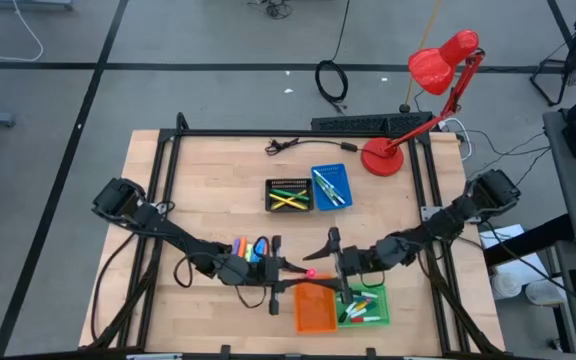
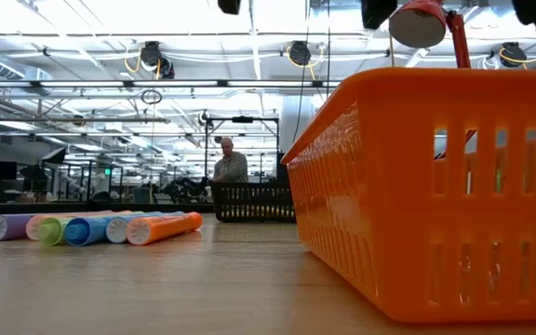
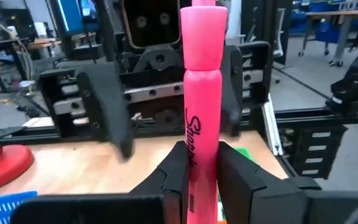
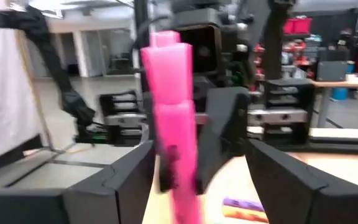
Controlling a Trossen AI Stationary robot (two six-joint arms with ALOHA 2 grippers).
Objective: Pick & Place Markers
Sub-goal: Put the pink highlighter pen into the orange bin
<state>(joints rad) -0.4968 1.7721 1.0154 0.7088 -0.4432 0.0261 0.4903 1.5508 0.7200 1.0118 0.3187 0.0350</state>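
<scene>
Pink and smooth, the marker (image 3: 201, 93) stands between the left hand's (image 1: 280, 270) dark fingers (image 3: 174, 177), clamped near its printed barrel, its long axis upright, across the line between the two hands. That hand faces it with fingers (image 4: 291, 180) spread wide, holding nothing, the marker (image 4: 174, 124) between them. Both meet above the wooden tabletop (image 1: 218, 200), just beside the orange slotted tray (image 1: 314, 310). More markers (image 2: 91, 227) lie in a row on the wood.
</scene>
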